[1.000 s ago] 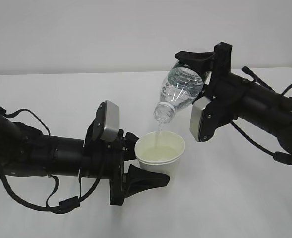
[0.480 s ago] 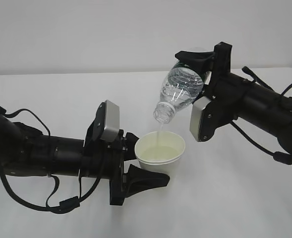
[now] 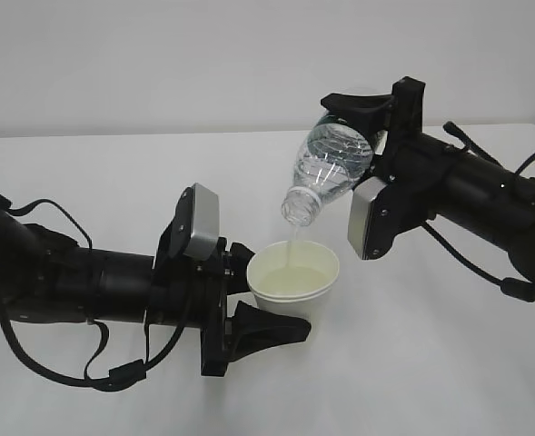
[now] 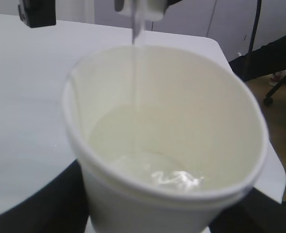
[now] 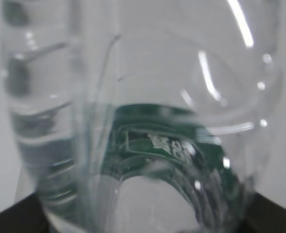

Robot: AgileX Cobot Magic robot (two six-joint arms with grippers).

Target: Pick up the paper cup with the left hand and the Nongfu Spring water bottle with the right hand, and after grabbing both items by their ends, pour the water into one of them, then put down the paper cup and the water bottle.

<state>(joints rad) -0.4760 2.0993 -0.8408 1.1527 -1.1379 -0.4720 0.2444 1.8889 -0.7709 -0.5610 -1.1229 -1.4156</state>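
Exterior view: left end effector (image 3: 269,307) is clamped on the cup (image 3: 293,282) from its left side, one black finger behind the cup near the rim, the other jutting fwd below it; cup upright, held near centre of the white bench (image 3: 113,173), can't tell if its base touches the bench; right end effector (image 3: 365,123) is clamped on the base end of the bottle (image 3: 329,163), which is tipped mouth-down to the lower left, its mouth above the cup and not touching it; a thin stream of water (image 3: 290,247) falls from the mouth into the cup; cup is partly filled w/ pale liquid; bottle is clear, ribbed, capless, w/ some water in its lower shoulder. Left wrist view: cup (image 4: 167,145) fills the frame, cream inside, stream landing on the pool at its bottom, black fingers at the lower corners. Right wrist view: bottle (image 5: 143,121) v. close and blurred, green label w/ white logo seen through the plastic; dark finger edges at both bottom corners.
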